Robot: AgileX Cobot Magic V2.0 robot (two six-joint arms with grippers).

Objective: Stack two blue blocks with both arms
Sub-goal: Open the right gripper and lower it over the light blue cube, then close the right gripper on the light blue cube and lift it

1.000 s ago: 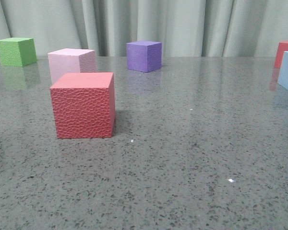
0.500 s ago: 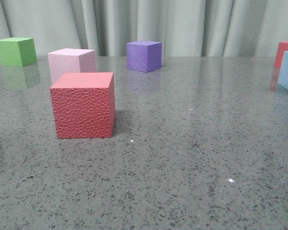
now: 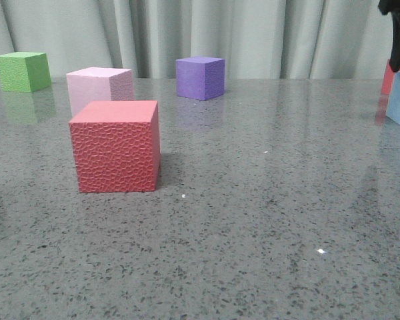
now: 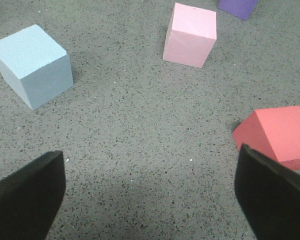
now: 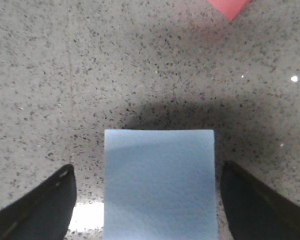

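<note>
The right pincer (image 5: 155, 200) hangs spread directly above one blue block (image 5: 159, 182), fingers flanking it untouched; it is nearest. The left pincer (image 4: 150, 195), also apart, has the other blue block (image 4: 32, 65) off to one side.

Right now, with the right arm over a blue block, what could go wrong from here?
1. The right gripper is open with the blue block between its fingers; gaps on both sides look narrow, so a fingertip might land on the block's top.
2. A red cube sits right behind that block in the front view and might get bumped.
3. The left gripper is open over bare table, away from the second blue block.
</note>
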